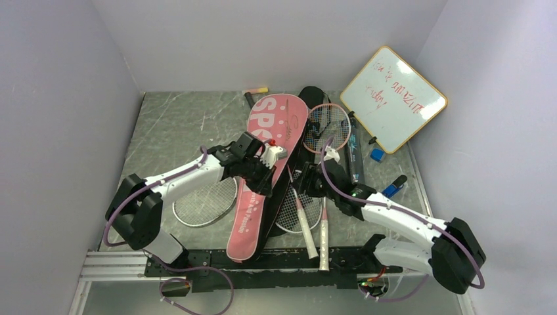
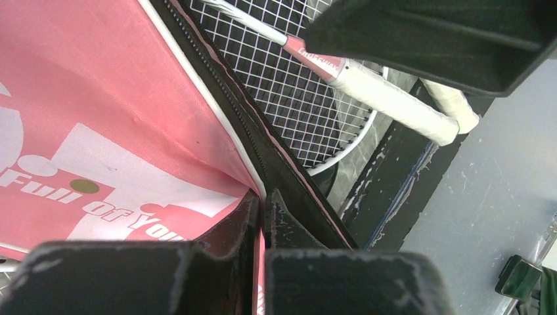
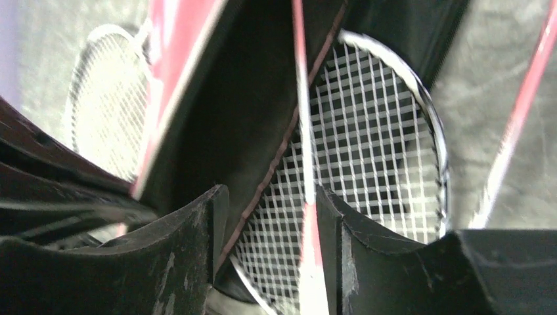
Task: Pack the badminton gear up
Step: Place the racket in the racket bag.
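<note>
Left end effector (image 2: 261, 207) clamped on the pink SPORT cover (image 2: 98, 131) edge — best held high; right end effector (image 3: 272, 213), half open, straddles a racket shaft (image 3: 304, 151) — close squarely

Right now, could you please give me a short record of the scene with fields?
Left end effector: shut on the edge of the pink fabric racket cover
Right end effector: open, astride a thin red-and-white racket shaft
White-framed racket: flat on the grey table, left of the cover
Wood-framed whiteboard: leaning in the far right corner
</note>
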Available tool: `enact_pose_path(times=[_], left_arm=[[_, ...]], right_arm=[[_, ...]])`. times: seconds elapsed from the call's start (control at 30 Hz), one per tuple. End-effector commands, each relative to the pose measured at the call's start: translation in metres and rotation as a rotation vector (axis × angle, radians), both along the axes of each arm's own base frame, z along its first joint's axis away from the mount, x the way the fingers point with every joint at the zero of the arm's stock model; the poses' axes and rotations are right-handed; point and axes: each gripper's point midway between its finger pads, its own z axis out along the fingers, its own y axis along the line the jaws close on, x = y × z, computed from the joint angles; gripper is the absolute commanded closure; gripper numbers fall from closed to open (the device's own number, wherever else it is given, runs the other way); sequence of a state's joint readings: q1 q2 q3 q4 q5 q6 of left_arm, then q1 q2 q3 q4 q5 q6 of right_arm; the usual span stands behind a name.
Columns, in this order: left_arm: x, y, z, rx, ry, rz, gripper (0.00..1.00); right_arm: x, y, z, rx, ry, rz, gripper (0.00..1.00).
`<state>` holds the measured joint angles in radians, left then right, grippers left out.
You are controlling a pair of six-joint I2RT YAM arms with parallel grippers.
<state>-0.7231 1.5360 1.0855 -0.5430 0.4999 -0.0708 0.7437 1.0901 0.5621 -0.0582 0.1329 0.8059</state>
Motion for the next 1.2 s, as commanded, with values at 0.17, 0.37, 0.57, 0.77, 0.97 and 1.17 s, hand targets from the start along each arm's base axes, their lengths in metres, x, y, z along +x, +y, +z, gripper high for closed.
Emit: enact_pose_path(times=[0.17,0.37,0.57,0.77,0.97,1.17], left_arm=[[0.005,-0.005,0.014,-0.051,-0.064,-0.028,0.95],[0.003,-0.004,0.011,-0.047,-0.05,-0.029,0.95],[0.001,-0.002,0.002,-0.025,-0.022,-0.022,0.95],[-0.002,-0.003,-0.011,-0.004,0.027,-0.024,0.95],[-0.008,-0.008,-0.011,-0.035,0.061,-0.05,0.95],[-0.013,-0.015,-0.004,-0.084,0.084,-0.071,0.95]], right_arm=[[-0.069,-0.028,-0.041,-0.164,0.212,0.185,0.43],[-0.093,-0.021,-0.056,-0.179,0.283,0.258,0.42],[-0.106,-0.017,-0.067,-0.171,0.309,0.286,0.42],[-0.101,-0.007,-0.064,-0.143,0.301,0.298,0.53],[-0.094,0.011,-0.042,-0.061,0.262,0.316,0.75],[-0.094,0.033,-0.012,0.084,0.225,0.346,0.8]])
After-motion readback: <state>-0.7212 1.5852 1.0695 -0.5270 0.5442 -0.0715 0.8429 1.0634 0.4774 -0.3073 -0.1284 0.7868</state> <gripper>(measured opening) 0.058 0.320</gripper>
